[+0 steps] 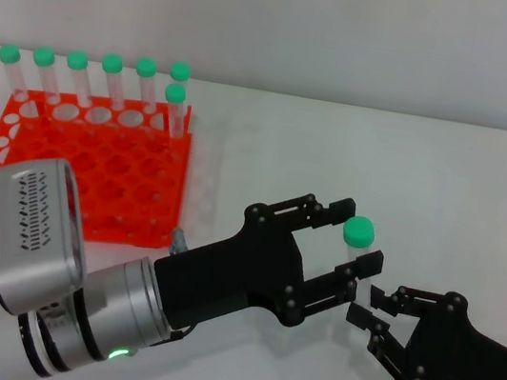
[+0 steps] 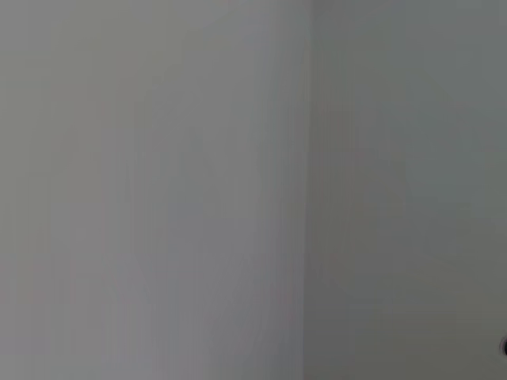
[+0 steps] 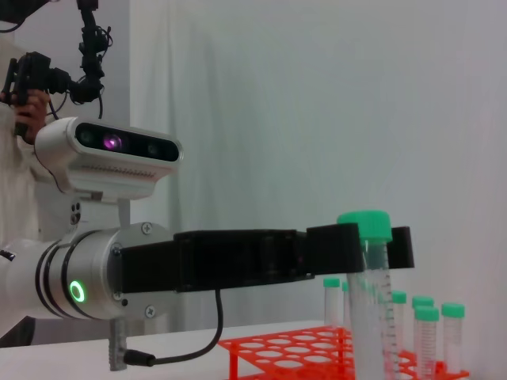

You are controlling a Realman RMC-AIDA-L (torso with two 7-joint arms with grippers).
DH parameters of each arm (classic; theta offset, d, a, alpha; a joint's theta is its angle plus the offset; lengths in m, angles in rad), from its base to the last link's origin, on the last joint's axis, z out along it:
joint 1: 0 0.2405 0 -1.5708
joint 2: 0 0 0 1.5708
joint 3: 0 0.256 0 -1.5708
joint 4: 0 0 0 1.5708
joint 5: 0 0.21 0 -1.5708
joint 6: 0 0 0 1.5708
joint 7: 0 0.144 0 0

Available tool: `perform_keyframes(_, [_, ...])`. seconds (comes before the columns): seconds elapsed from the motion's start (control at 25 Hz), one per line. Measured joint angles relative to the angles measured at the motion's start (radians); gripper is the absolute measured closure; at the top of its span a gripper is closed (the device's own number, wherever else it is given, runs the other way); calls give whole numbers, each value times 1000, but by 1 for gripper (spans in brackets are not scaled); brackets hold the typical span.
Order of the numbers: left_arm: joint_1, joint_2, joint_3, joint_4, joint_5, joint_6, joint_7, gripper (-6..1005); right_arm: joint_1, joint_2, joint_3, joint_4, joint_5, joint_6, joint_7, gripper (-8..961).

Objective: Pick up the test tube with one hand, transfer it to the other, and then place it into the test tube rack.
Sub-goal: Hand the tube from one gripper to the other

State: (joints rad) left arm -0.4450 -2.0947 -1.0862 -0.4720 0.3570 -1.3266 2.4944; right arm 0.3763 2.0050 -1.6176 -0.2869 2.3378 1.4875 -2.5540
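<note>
One test tube (image 1: 359, 232) stands between right end effector fingers.

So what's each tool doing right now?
Right tool: closed on the test tube.
Left tool: open, empty, just beside the tube.

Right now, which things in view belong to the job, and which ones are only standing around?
Belong to the job:
- test tube, upright between the fingers of the right gripper
- left gripper, open just beside the tube
- test tube rack

Only standing around:
- seven other green-capped tubes in the rack's far holes
- white table
</note>
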Motion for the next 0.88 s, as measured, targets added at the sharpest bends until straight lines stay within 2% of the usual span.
perform_keyframes(0.36, [-5, -1, 0, -1, -6, 12, 1, 469, 2, -2, -1, 0, 0, -4, -2, 761])
perform_keyframes(0.56, [-9, -1, 0, -1, -6, 25, 1, 667, 3, -2, -1, 0, 0, -4, -3, 760])
perform_keyframes(0.76, [-12, 0, 22, -2, -7, 26, 10, 664, 1, -2, -1, 2, 0, -5, -3, 760])
perform_keyframes(0.88, [-12, 0, 23, -2, -7, 27, 12, 707, 0, 0, 1, 4, 0, -6, -4, 760])
